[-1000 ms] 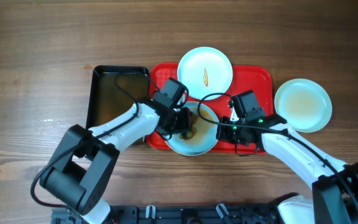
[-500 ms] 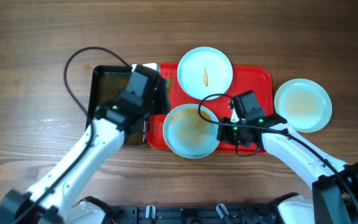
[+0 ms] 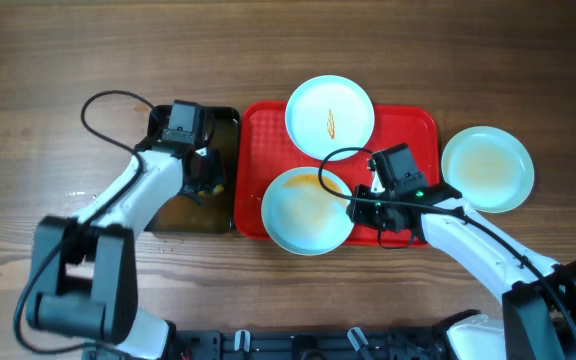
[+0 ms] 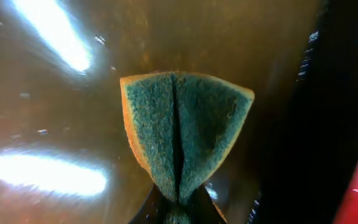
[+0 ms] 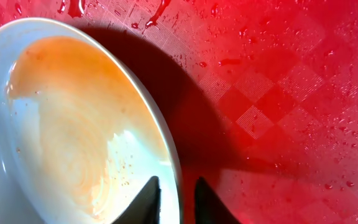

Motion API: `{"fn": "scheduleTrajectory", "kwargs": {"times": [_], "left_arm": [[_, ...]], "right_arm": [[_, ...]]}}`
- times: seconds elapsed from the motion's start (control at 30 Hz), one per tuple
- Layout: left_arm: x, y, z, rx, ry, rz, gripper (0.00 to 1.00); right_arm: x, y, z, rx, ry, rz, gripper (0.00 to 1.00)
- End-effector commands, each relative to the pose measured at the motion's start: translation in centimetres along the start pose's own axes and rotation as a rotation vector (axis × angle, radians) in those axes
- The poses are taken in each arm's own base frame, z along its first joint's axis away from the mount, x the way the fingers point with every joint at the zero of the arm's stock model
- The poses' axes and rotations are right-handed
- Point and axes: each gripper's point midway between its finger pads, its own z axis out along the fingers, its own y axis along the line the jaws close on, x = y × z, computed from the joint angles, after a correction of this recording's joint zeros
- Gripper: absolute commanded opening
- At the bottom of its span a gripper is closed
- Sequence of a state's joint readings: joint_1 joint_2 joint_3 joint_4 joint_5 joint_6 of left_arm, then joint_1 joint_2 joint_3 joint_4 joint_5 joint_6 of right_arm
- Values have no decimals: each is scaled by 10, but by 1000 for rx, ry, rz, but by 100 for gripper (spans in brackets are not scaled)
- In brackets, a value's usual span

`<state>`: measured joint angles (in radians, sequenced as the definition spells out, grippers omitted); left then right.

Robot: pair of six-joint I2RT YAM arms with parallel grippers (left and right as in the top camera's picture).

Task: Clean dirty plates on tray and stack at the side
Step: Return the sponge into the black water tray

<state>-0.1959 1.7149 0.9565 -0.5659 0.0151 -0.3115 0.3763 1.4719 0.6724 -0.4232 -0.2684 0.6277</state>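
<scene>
The front plate lies at the near edge of the tray, its floor coated with a thin orange-brown smear, so it reads as only partly cleaned. The right claw is partly open around this plate's right rim, one finger inside the lip and one outside. The dark shadow under that edge suggests the rim stands a little off the wet red floor; the claw is probably there to steady the plate for scrubbing.

The back plate sits at the far edge of the tray, overhanging its rim, with one narrow orange streak at its middle. It looks untouched. The third plate rests on the worktop just to the right of the tray, showing a faint tan film; this seems to be the start of the stack.

Well to the left, the left claw hangs over the black tub, which stands against the tray's left side. It is grasping a sponge, pinched into a fold with the green scouring face outward above murky, glinting liquid, most likely to rinse it.
</scene>
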Motion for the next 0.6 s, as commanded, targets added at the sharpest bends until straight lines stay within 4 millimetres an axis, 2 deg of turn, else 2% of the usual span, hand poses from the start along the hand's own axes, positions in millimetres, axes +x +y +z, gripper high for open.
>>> {"fn": "scheduleTrajectory", "kwargs": {"times": [0.0,0.07,0.2,0.3,0.4,0.47,0.57], "left_arm": [[9,2,14,-2,48,15,46],[6,5,16,-18,34,15,68],[-6,9,16,-48,-19,15,69],[-9,0,17,-2,-29,13,60],[-9,0,22,-2,-28,15,41],[-9,-2,24,4,-24,16,4],[-25,-8,19,25,-86,63,4]], "right_arm": [[0,-4,3,17,2,4,18],[0,-4,3,17,3,4,17],[0,-4,3,17,3,5,17],[0,-3,3,15,5,4,17],[1,-3,3,12,8,5,17],[1,-3,3,12,7,4,18],[0,-3,3,12,7,4,21]]}}
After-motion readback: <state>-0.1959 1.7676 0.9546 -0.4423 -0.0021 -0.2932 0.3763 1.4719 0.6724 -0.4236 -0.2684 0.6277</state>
